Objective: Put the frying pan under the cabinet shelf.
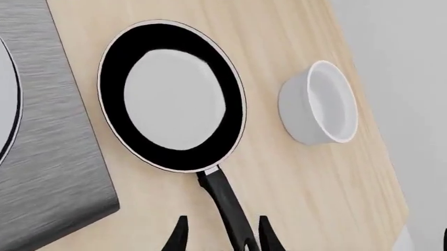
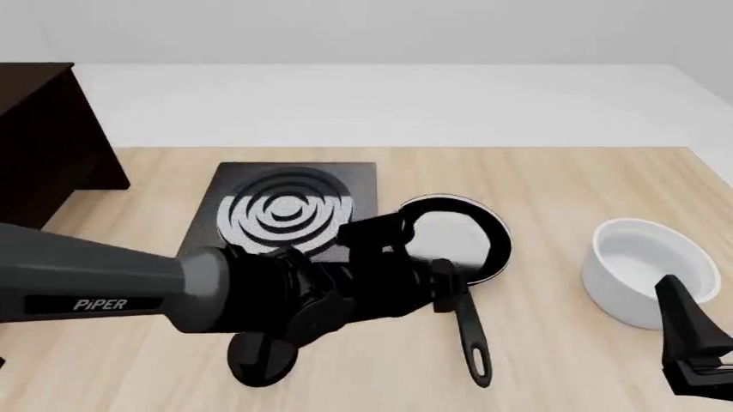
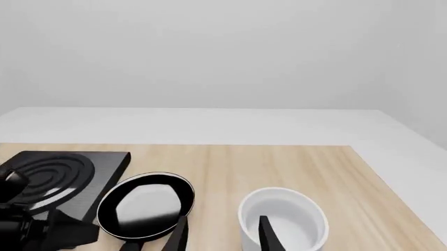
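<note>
Front view: nothing moved yet, my left gripper (image 2: 452,287) is lined up on the frying pan (image 2: 458,240) handle.

I see the pan lying flat on the table (image 2: 572,189) at centre frame, just right of the stove plate (image 2: 292,210); the cabinet shelf (image 2: 46,142) stands at the far left edge, well apart, so the grasp, carry and placement all remain. In the left wrist view my jaws are spread with the handle running between the fingertips (image 1: 180,238), though I can't tell whether they touch it. My right gripper (image 3: 222,235) hangs spread near the white bowl (image 2: 647,270), lower right, holding nothing.

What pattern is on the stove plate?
Grey concentric rings on the black stove plate, clearest in the front view.
</note>
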